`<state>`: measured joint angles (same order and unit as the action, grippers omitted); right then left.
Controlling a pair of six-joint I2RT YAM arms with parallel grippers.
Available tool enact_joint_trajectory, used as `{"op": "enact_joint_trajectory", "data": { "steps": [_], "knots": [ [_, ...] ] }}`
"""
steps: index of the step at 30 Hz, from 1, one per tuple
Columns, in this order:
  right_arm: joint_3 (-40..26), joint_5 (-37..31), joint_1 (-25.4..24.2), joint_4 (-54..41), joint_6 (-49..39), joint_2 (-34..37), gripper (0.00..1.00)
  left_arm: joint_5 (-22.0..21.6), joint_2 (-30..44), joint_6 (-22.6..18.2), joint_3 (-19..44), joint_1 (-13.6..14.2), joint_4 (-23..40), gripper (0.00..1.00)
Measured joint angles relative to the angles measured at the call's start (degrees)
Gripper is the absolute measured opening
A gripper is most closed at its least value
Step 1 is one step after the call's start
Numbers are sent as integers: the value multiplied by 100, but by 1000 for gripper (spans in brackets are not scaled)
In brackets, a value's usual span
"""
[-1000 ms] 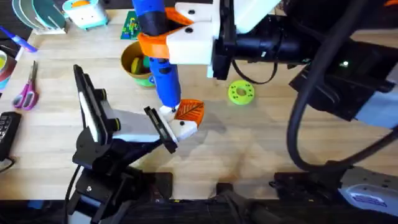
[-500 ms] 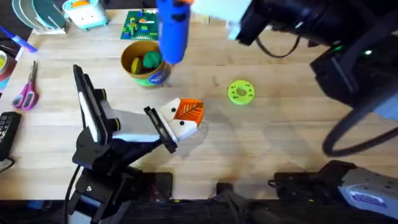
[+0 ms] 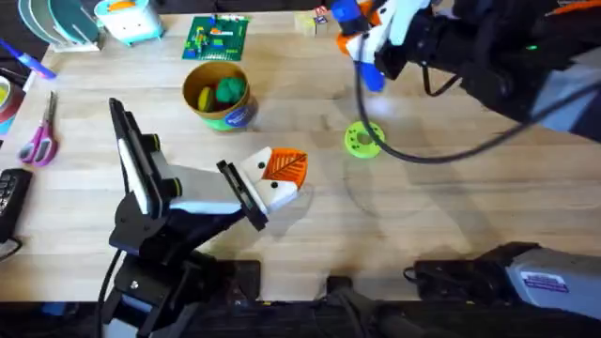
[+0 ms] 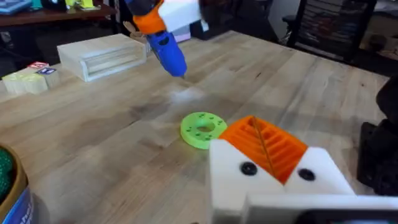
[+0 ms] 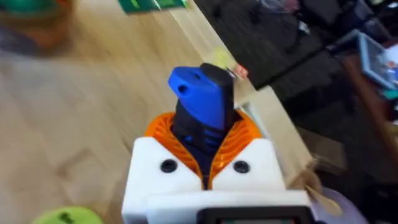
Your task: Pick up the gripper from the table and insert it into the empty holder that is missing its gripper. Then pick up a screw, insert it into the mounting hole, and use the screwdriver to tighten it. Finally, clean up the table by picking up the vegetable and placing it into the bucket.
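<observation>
Looking down from overhead, the right tool point(image 3: 362, 38) hangs over the far right of the light wooden plank desk point(image 3: 423, 207), clamped on the blue pen-shaped electric screwdriver point(image 3: 360, 42). The left tool point(image 3: 272, 183) lies low at centre, its orange ribbed tip point(image 3: 285, 167) seated in its white plastic block point(image 3: 268, 188); its gap cannot be judged. The small round yellow-rimmed bucket point(image 3: 218, 97), far left of centre, holds a green vegetable point(image 3: 228, 90).

From the left wrist, a lime-green disc with holes point(image 4: 203, 129) lies just beyond that tip.

From the right wrist, orange pads point(image 5: 239, 140) squeeze the screwdriver.
</observation>
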<state>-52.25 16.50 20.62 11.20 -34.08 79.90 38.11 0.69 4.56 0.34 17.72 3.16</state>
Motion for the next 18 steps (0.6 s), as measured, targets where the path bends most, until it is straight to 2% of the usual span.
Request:
{"op": "enact_joint_trajectory", "data": {
  "steps": [4, 8, 13, 16, 17, 18],
  "knots": [
    [0, -1530, -109, 25, -1629, 646, 26, 0, 0, 0, 0, 0, 0, 8],
    [0, -2505, -199, 5, -2764, 1429, 26, 0, 0, 0, 0, 0, 2, 8],
    [0, -3050, -203, -44, -3531, 2258, 26, -2, 0, 0, 0, 0, 0, 8],
    [-28, -3192, -188, -13, -3687, 2363, 26, -2, 0, 0, 0, 0, 2, 8],
    [-35, -3204, -188, -42, -3707, 2363, 44, -2, 0, 0, 0, 0, 0, 8],
    [-42, -3211, -188, -98, -3704, 2363, 120, -2, 0, 0, 0, 0, 1, 8]
  ]
}}
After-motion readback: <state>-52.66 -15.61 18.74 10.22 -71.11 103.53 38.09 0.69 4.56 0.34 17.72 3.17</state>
